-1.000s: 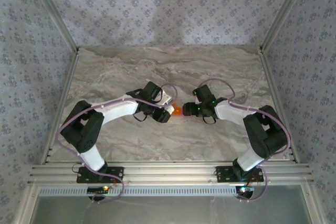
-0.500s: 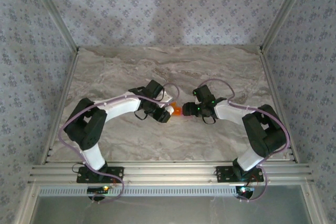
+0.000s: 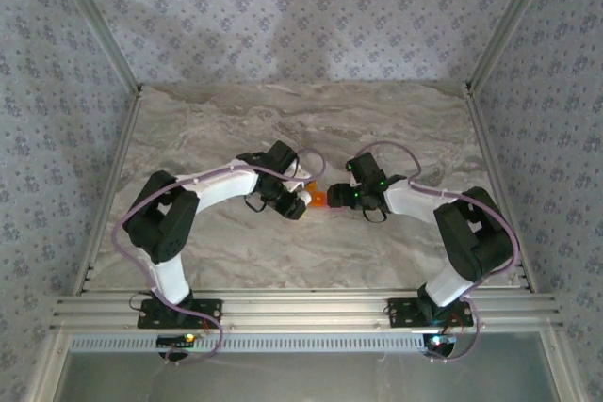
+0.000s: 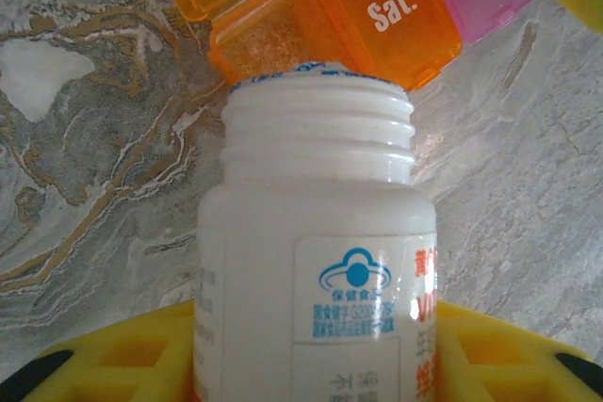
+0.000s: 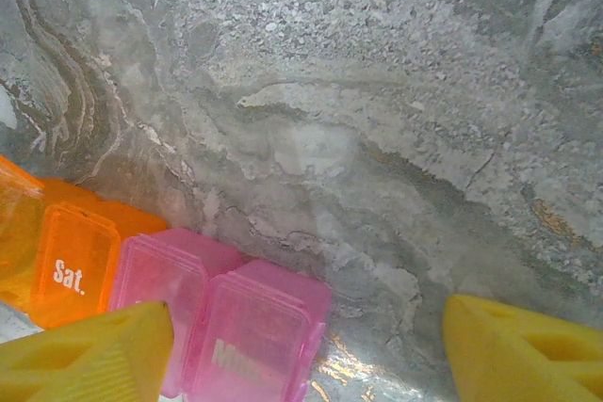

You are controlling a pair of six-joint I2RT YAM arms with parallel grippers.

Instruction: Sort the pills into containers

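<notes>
My left gripper is shut on a white uncapped bottle, yellow fingers on both its sides. The bottle's threaded mouth lies tipped at an open orange compartment of the containers, next to the shut lid marked "Sat.". The pills are hidden. In the top view the bottle meets the containers at the table's middle. My right gripper stands open over the strip's pink end, left finger over a pink lid, right finger over bare table. It sits just right of the strip, right gripper.
The grey marbled table runs to patterned walls at the back and sides. An aluminium rail crosses the near edge by the arm bases. The two arms meet head-on at the middle.
The left arm's elbow and upper link have swung to the right while its gripper and the bottle stay at the containers. The right arm has not moved.
</notes>
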